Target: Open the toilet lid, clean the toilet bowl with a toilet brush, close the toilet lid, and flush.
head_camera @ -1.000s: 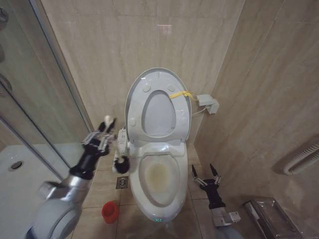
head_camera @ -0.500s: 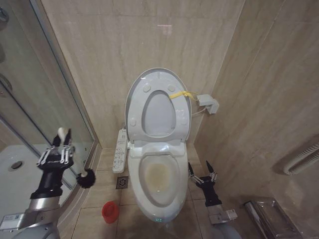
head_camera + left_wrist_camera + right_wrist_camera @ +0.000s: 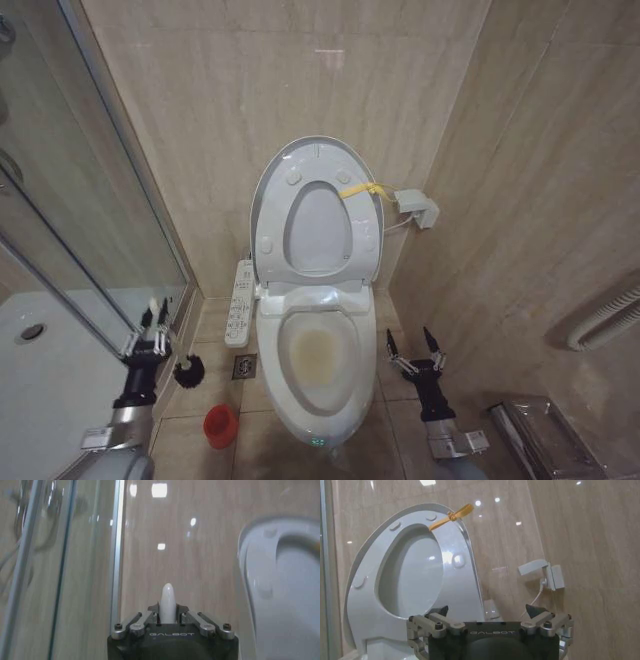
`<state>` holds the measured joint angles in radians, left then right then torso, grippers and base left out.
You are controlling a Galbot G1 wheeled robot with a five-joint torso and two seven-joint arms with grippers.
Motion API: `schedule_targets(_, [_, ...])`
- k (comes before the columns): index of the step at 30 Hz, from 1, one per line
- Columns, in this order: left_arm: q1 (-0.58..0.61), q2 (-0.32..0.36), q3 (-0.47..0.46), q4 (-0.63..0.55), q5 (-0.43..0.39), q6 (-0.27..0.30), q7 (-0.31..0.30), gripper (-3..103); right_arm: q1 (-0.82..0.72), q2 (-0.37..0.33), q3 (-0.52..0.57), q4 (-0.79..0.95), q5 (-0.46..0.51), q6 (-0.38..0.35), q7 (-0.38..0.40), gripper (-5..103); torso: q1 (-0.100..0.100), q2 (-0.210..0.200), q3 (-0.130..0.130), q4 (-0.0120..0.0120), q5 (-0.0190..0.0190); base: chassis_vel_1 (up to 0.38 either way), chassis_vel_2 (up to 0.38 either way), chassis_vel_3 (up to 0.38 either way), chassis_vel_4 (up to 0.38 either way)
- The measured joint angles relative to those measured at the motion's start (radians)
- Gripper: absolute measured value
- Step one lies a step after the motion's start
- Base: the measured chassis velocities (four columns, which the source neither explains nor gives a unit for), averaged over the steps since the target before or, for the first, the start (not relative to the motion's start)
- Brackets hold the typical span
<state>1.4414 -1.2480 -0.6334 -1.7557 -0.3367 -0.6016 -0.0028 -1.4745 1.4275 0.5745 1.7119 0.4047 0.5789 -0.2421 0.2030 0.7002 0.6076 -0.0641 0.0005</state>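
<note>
The smooth, glossy white plastic toilet lid [image 3: 318,165], an elongated oval with a short yellow strip [image 3: 362,189] tied at its edge, stands raised against the beige marbled wall tiles, with the white seat ring [image 3: 316,228] and its oval hole lifted up in front of it. Below, the white glossy ceramic toilet bowl [image 3: 318,352] lies uncovered, rounded at the front, its basin stained yellowish at the bottom.

The left gripper [image 3: 152,322] is low at the left of the bowl, beside the metal frame of the glass shower screen [image 3: 95,220]. Its metal fingers are clamped narrowly around the thin pale stick handle of the toilet brush [image 3: 187,373]; in the left wrist view the rounded white tip of that handle [image 3: 167,603] pokes up between the closed fingers. The dark bristly round head of the brush hangs above the tan floor tiles, between the gripper and the bowl, just above the small round red pot [image 3: 220,425] that stands on the floor. A long white button panel [image 3: 241,301] juts from the side of the toilet near the brush.

The right gripper [image 3: 415,353] waits low to the right of the bowl, its pointed black fingertips spread wide and holding nothing; the right wrist view shows the same wide gap [image 3: 489,611] facing the raised lid [image 3: 410,570]
</note>
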Motion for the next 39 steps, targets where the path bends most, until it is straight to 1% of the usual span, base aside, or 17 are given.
schedule_targets(2, [-0.008, -0.010, 0.018, 0.084, -0.006, -0.021, 0.022, 22, 0.002, 0.001, 0.000, -0.003, 0.000, 0.000, -0.001, 100, 0.000, 0.000, 0.000, 0.0002, -0.0003, 0.000, 0.000, 0.000, 0.000])
schedule_targets(3, [-0.008, -0.010, 0.018, 0.084, -0.006, -0.021, 0.022, 22, 0.002, 0.001, 0.000, -0.003, 0.000, 0.000, -0.001, 100, 0.000, 0.000, 0.000, 0.0002, -0.0003, 0.000, 0.000, 0.000, 0.000])
schedule_targets(5, [-0.022, -0.017, 0.034, 0.157, -0.008, -0.065, 0.049, 22, 0.005, 0.002, -0.001, -0.008, 0.000, 0.000, -0.001, 100, 0.000, 0.000, 0.000, 0.0001, 0.0001, 0.000, 0.000, 0.000, 0.000])
schedule_targets(7, [-0.039, -0.025, 0.054, 0.236, -0.021, -0.108, 0.079, 22, 0.007, 0.005, -0.002, -0.012, 0.000, 0.000, -0.005, 100, 0.000, 0.000, 0.000, 0.0000, -0.0003, 0.000, 0.000, 0.000, 0.000])
schedule_targets(8, [-0.046, -0.029, 0.062, 0.262, -0.026, -0.119, 0.086, 22, 0.007, 0.007, -0.004, -0.014, -0.001, 0.001, -0.008, 100, 0.000, 0.000, 0.000, 0.0000, -0.0003, 0.000, 0.000, 0.000, 0.000])
schedule_targets(9, [-0.046, -0.029, 0.062, 0.262, -0.026, -0.119, 0.086, 22, 0.007, 0.007, -0.004, -0.014, -0.001, 0.001, -0.008, 100, 0.000, 0.000, 0.000, 0.0000, -0.0003, 0.000, 0.000, 0.000, 0.000])
schedule_targets(11, [-0.067, -0.043, 0.072, 0.315, -0.028, -0.131, 0.095, 22, 0.006, 0.009, -0.007, -0.019, -0.001, 0.004, -0.012, 100, 0.000, 0.000, 0.000, 0.0000, -0.0001, 0.000, 0.000, 0.000, 0.000])
schedule_targets(18, [-0.118, -0.059, 0.090, 0.399, -0.026, -0.133, 0.105, 22, 0.001, 0.007, -0.008, -0.022, -0.001, 0.010, -0.014, 100, 0.000, 0.000, 0.000, -0.0001, 0.0000, 0.000, 0.000, 0.000, 0.000])
schedule_targets(21, [-0.155, -0.065, 0.097, 0.465, -0.016, -0.128, 0.103, 22, 0.000, 0.003, -0.008, -0.022, -0.001, 0.010, -0.014, 100, 0.000, 0.000, 0.000, 0.0000, 0.0001, 0.000, 0.000, 0.000, 0.000])
schedule_targets(22, [-0.155, -0.065, 0.097, 0.465, -0.016, -0.128, 0.103, 22, 0.000, 0.003, -0.008, -0.022, -0.001, 0.010, -0.014, 100, 0.000, 0.000, 0.000, 0.0000, 0.0001, 0.000, 0.000, 0.000, 0.000])
schedule_targets(29, [-0.242, -0.070, 0.117, 0.595, 0.005, -0.121, 0.106, 22, 0.001, 0.000, -0.009, -0.024, 0.002, 0.010, -0.010, 100, 0.000, 0.000, 0.000, 0.0000, -0.0002, 0.000, 0.000, 0.000, 0.000])
schedule_targets(39, [-0.306, -0.076, 0.128, 0.689, 0.017, -0.119, 0.116, 22, 0.009, 0.006, -0.013, -0.041, 0.002, 0.010, -0.007, 100, 0.000, 0.000, 0.000, -0.0001, -0.0001, 0.000, 0.000, 0.000, 0.000])
